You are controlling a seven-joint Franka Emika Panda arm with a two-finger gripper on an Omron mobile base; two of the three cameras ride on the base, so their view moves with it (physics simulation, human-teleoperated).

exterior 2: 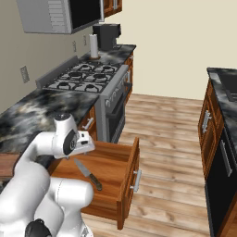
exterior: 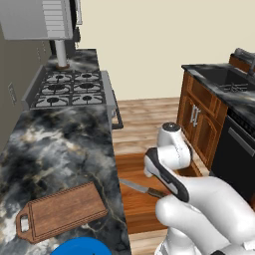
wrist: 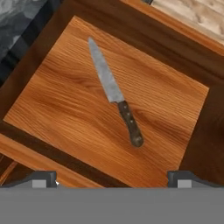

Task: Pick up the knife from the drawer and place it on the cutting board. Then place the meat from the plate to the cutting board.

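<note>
Spanning the left of the kitchen, a dark marbled counter [exterior: 60,144] is seen with a gas stove [exterior: 69,88] set in at its far end. Below the counter's edge, the drawer [exterior 2: 121,185] of reddish-brown wood is pulled fully out, its silver handle facing the wooden floor. The cutting board [exterior: 64,211] is laid flat on the near part of the counter, its handle tab with the hole turned toward the wall side. Just beside the board's near edge, the rim of the blue plate [exterior: 82,246] is seen at the bottom of the left base view. The knife [wrist: 114,92] is laid diagonally on the drawer's floor, touched by nothing. The gripper [wrist: 112,179] is held above the drawer, its fingertips [wrist: 43,179] spread wide and holding nothing.
</note>
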